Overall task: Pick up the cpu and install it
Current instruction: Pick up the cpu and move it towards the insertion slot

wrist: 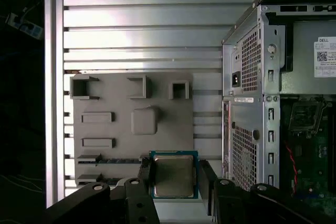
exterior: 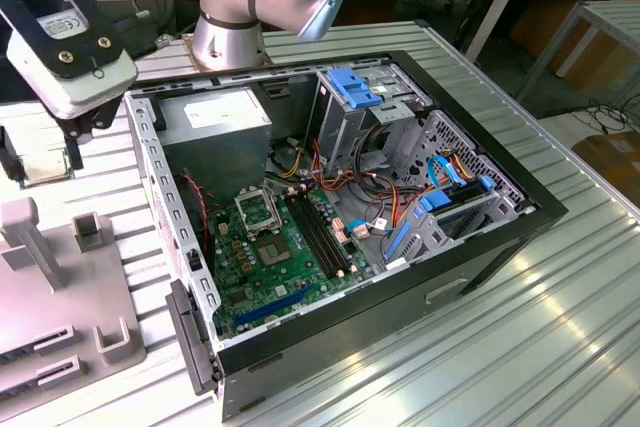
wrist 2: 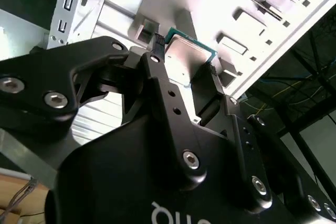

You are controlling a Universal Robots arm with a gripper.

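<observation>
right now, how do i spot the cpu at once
Start at the open computer case, then the grey tray beside it. The cpu is gripped in the hand: a flat silver square with a greenish rim, unlike the tray's grey blocks.

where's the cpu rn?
In both wrist views the cpu sits clamped in the gripper, over the grey fixture tray beside the open PC case, not yet in the socket.

Surfaces: the cpu [wrist: 173, 176] lid is showing dull silver-grey metal, faintly reflective, with a thin green rim. The gripper [wrist: 176, 178] fingers [wrist: 206, 177] are reading as matt black, with shiny screw heads. The fixture tray [wrist: 115, 129] is looking like matt grey plastic. The table [wrist: 142, 30] is gleaming as ribbed bare metal. The case wall [wrist: 244, 114] is appearing as perforated, unpainted sheet metal.
</observation>
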